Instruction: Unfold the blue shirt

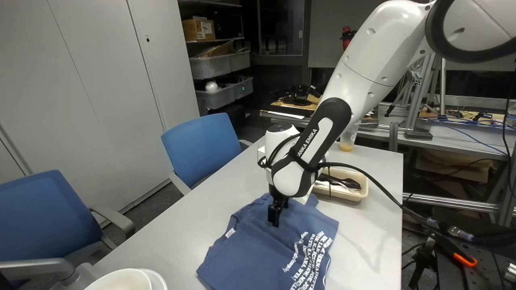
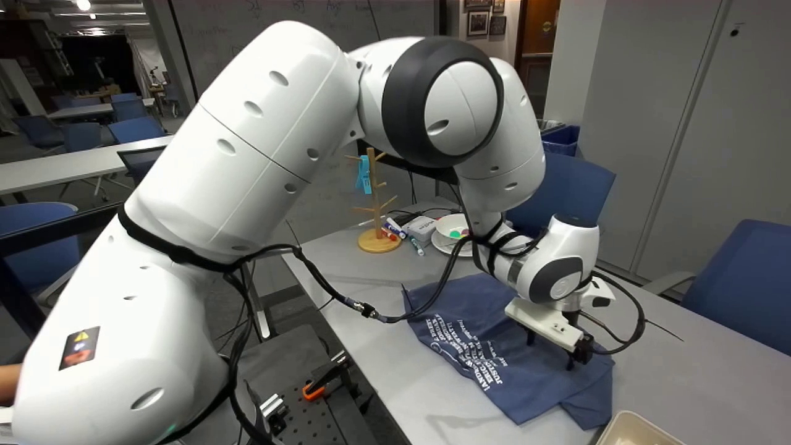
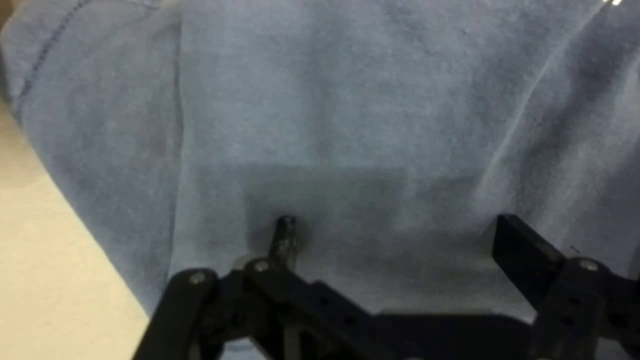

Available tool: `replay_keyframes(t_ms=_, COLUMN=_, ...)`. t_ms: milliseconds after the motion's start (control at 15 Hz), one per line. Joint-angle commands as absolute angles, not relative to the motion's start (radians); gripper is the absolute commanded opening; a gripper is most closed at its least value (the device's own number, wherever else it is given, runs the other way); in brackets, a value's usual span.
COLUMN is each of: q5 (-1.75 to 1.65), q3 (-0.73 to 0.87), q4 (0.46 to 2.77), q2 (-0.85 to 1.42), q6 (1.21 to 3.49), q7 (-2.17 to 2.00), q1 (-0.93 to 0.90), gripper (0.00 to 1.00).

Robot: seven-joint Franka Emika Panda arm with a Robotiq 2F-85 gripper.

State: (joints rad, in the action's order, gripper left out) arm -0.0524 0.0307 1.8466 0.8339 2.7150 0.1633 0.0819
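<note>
Blue shirt (image 1: 258, 249) lies creased, soft cloth with white letters (image 1: 309, 262). Gripper (image 3: 396, 220) stands over it, fingers (image 3: 525, 255) spread apart.

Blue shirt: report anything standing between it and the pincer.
Nothing visible does: in the wrist view, the open pincer is over the blue shirt, with only cloth showing between the fingers. The beige tray sits beside the shirt, off that path.

“ANKA EMIKA” is read on the white-and-black robot arm (image 1: 363, 76), and a yellow warning triangle (image 2: 81, 336) on its rectangular sticker (image 2: 77, 355). “JUSTIN” is printed white on the blue cloth shirt (image 2: 519, 371).
</note>
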Motion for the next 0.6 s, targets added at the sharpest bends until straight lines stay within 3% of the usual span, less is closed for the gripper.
replay_keyframes(t_ms=0, q5=-0.093, q3=0.105, q4=1.721, q2=0.922, q6=2.712, q7=0.100, q1=0.046, gripper=1.00)
replay_keyframes(t_ms=533, q5=-0.102, q3=0.096, q4=1.705, q2=0.864, q6=2.619, q7=0.072, q1=0.015, gripper=1.00)
